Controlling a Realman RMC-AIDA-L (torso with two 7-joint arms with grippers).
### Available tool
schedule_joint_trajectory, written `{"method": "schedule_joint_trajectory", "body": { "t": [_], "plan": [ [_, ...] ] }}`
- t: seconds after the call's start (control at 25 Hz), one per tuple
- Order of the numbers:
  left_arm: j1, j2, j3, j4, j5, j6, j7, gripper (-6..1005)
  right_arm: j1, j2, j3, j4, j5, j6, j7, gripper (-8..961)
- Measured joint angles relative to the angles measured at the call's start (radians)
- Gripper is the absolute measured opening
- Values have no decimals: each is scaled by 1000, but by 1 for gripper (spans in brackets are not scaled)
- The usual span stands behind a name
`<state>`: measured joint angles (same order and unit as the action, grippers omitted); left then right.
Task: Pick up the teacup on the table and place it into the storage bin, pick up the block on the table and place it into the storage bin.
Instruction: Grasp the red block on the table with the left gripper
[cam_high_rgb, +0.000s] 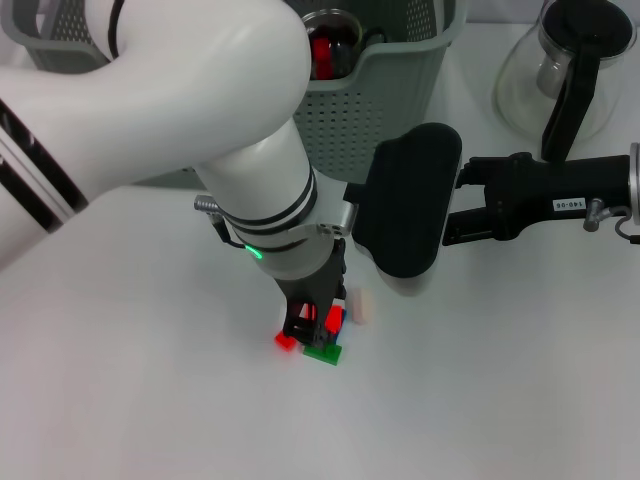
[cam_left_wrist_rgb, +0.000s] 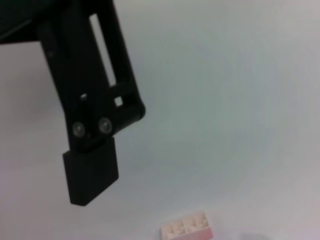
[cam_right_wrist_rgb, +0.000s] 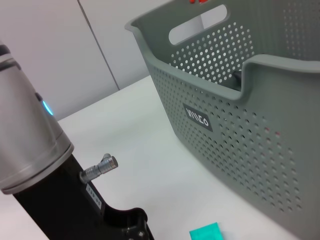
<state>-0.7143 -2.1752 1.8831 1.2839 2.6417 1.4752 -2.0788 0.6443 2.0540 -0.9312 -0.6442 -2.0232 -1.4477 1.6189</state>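
My left gripper (cam_high_rgb: 318, 322) reaches down to the table over a cluster of small blocks: a red block (cam_high_rgb: 285, 341), a green block (cam_high_rgb: 323, 352) and a red-and-blue piece (cam_high_rgb: 333, 320) between its black fingers. It looks open. The left wrist view shows one finger (cam_left_wrist_rgb: 90, 172) above bare table, with a cream block (cam_left_wrist_rgb: 187, 227) nearby. That cream block (cam_high_rgb: 360, 307) lies just right of the cluster. The grey-green storage bin (cam_high_rgb: 400, 110) stands behind, with the glass teacup (cam_high_rgb: 330, 45) inside it. My right gripper (cam_high_rgb: 410, 215) hovers in front of the bin.
A glass teapot (cam_high_rgb: 565, 70) with a black handle stands at the far right, beside the bin. The right wrist view shows the bin's perforated wall (cam_right_wrist_rgb: 235, 130) with its black label (cam_right_wrist_rgb: 198, 118), my left arm (cam_right_wrist_rgb: 30, 145) and a green block (cam_right_wrist_rgb: 206, 233).
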Motion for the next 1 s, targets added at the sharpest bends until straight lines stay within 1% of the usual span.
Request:
{"method": "schedule_joint_trajectory", "body": {
  "t": [0.76, 1.0],
  "plan": [
    [-18, -2, 25, -14, 3, -16, -24, 466, -1, 0, 0, 8, 3, 5, -8, 941],
    [-31, -2, 32, -38, 4, -17, -27, 463, -2, 0, 0, 9, 1, 12, -8, 941]
  ]
}}
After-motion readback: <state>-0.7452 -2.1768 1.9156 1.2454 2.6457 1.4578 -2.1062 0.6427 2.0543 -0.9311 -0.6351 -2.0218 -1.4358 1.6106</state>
